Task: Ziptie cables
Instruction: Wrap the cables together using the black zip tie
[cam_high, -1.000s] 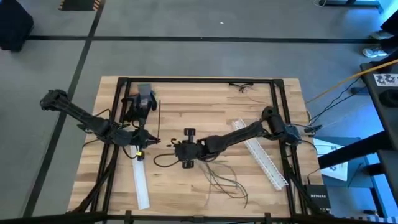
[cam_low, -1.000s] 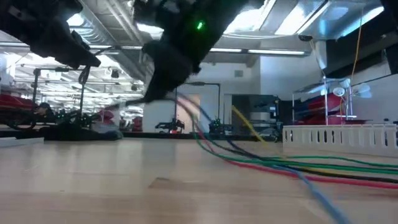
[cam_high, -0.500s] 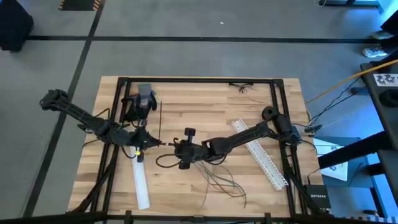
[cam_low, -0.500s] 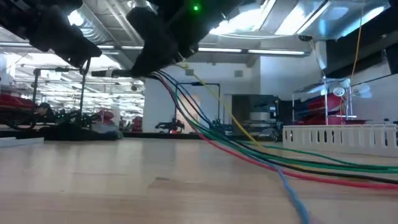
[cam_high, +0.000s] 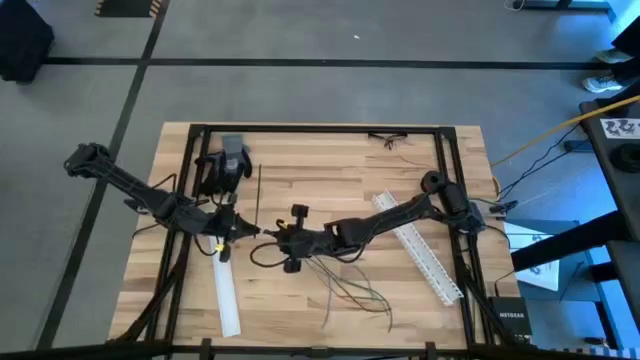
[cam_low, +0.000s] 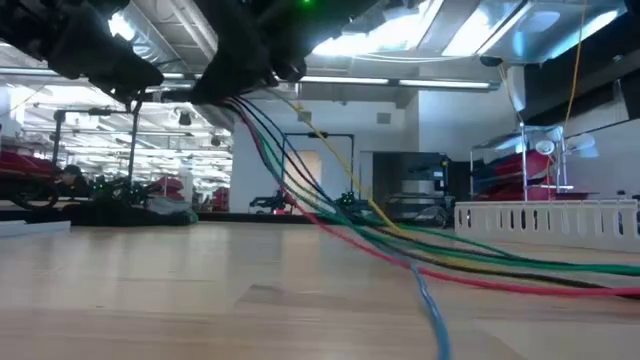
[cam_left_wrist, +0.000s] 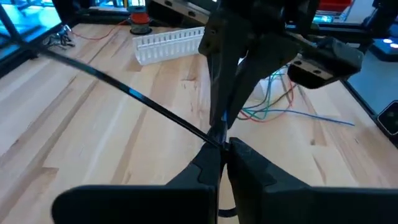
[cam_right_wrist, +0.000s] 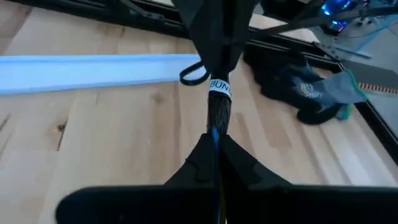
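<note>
Near the counter's (cam_high: 330, 160) middle, the two grippers meet tip to tip. The left gripper (cam_high: 240, 230) has its fingers (cam_left_wrist: 205, 171) pressed together, pinching one end of the ziptie (cam_left_wrist: 130, 93), which runs as a straight black strip away over the wood. The right gripper (cam_high: 272, 234) has its fingers (cam_right_wrist: 199, 162) closed on the bundled end of the cables (cam_high: 350, 290), held above the counter; the loose ends slope down and trail across the boards, green, red, yellow and blue in the low view. One white strip (cam_high: 227, 295) lies beside the left gripper, a second (cam_high: 420, 245) under the right arm. A dark glove (cam_high: 228, 162) lies by the far left corner. No container shows on the counter.
</note>
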